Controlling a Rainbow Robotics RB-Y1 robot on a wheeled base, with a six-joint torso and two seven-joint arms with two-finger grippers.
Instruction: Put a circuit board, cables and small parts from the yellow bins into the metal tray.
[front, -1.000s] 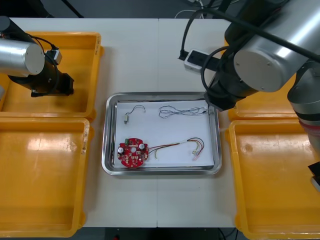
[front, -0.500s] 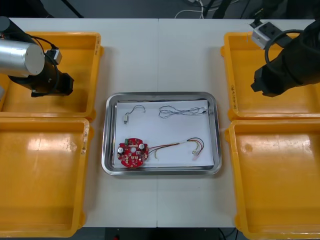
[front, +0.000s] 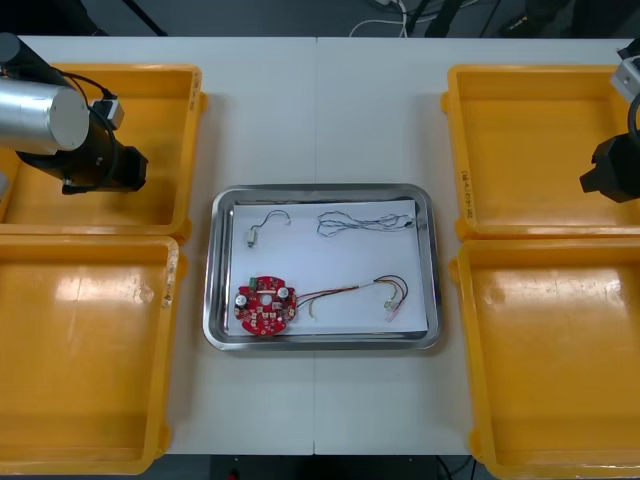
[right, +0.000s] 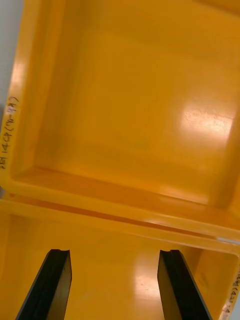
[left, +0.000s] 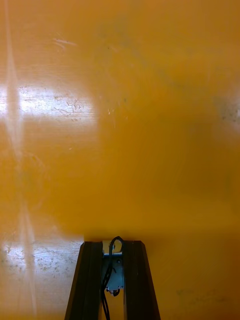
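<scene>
Since the tray (front: 218, 330) mid-counter (front: 320, 120) already holds a round red board (front: 264, 307), a red and yellow cable (front: 350, 292) running from it toward the robot's right, a twisted cable (front: 365, 222) lying crosswise too, and a wired part (front: 256, 234), the job looks nearly done. The left hand (left: 113, 246), over the far left bin (front: 192, 140), is clamped on a small part (left: 116, 276) set lengthwise along its fingers (left: 92, 280), black wire (left: 107, 270) looping toward the tips; that, I'd judge, remains to carry over. The right hand (right: 115, 256) hangs spread, holding nothing, over the right bins (front: 458, 240).
</scene>
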